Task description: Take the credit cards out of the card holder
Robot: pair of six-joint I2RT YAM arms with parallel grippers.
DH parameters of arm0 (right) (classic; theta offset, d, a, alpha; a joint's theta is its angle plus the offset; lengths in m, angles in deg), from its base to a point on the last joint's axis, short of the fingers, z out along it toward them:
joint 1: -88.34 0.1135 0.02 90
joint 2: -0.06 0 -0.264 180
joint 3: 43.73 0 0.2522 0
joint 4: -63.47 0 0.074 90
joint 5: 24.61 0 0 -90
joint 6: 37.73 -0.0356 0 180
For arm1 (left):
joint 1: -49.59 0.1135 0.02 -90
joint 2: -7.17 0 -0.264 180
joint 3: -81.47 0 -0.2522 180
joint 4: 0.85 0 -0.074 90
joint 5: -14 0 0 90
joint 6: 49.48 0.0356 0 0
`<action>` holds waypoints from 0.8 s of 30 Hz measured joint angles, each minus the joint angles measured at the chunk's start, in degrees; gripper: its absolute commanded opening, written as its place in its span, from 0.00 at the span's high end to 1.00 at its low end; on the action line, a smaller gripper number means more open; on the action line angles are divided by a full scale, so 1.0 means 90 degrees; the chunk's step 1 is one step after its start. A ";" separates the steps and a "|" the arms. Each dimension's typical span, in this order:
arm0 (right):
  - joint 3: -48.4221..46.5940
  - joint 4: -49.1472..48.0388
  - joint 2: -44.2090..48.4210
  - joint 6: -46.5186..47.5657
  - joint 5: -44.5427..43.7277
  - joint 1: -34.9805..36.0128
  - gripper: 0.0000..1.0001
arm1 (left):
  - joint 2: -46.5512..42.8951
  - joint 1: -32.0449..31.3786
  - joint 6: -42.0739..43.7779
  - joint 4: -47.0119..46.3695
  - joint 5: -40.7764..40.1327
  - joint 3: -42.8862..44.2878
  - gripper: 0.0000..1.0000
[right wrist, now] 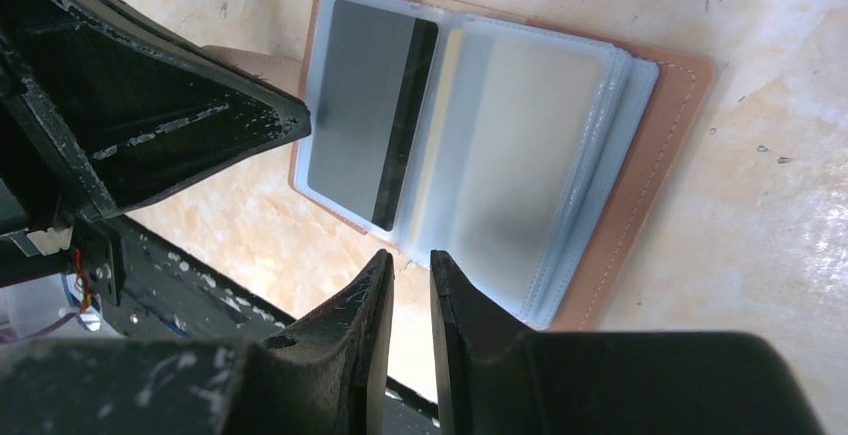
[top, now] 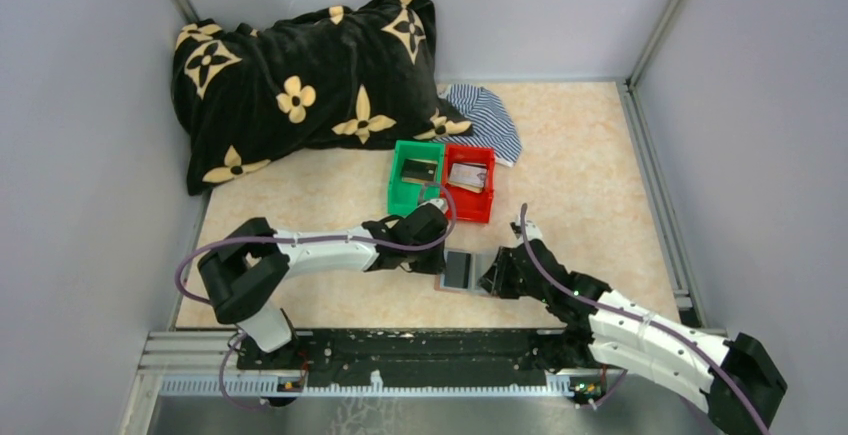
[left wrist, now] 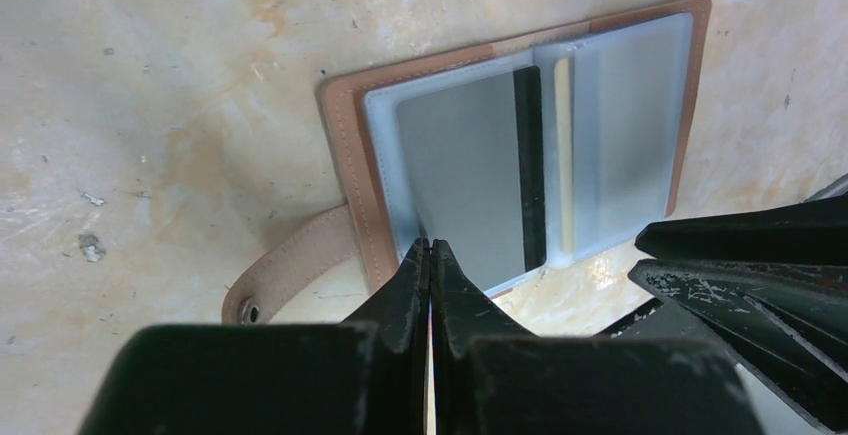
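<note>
Card holder [top: 468, 270] on beige grey-walled table [top: 585, 160], left pincer [left wrist: 430, 248] closed, right pincer [right wrist: 410, 260] barely parted

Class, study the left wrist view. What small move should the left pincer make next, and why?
Probably open slightly, then close on the near edge of the grey card. The left pincer is shut at the near edge of the open card holder, where that card sits tucked behind clear plastic.

We saw bright, even overhead light and soft shadows. Our wrist views showed the card holder [left wrist: 620, 115] sharp, the near foreground blurred.
</note>
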 measured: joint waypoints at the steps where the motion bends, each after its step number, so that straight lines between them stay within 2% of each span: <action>1: 0.0000 0.0000 -0.0029 0.0000 0.0012 -0.0036 0.79 | 0.0000 0.0005 -0.0002 -0.0002 0.0000 -0.0010 1.00; 15: -0.0017 -0.0168 -0.0206 0.0049 0.0182 -0.0170 0.78 | 0.0180 0.0073 -0.0002 -0.0155 0.0134 -0.0061 1.00; 17: -0.0041 -0.0214 -0.0265 0.0053 0.0233 -0.0209 0.73 | 0.0202 0.0078 -0.0002 -0.0197 0.0194 -0.0056 1.00; 19: -0.0041 -0.0296 -0.0338 0.0056 0.0299 -0.0279 0.64 | 0.0214 0.0092 0.0000 -0.0219 0.0236 -0.0056 1.00; 24: -0.0032 -0.0733 -0.0731 0.0053 0.0488 -0.0427 0.58 | 0.0228 0.0163 0.0000 -0.0243 0.0342 -0.0056 1.00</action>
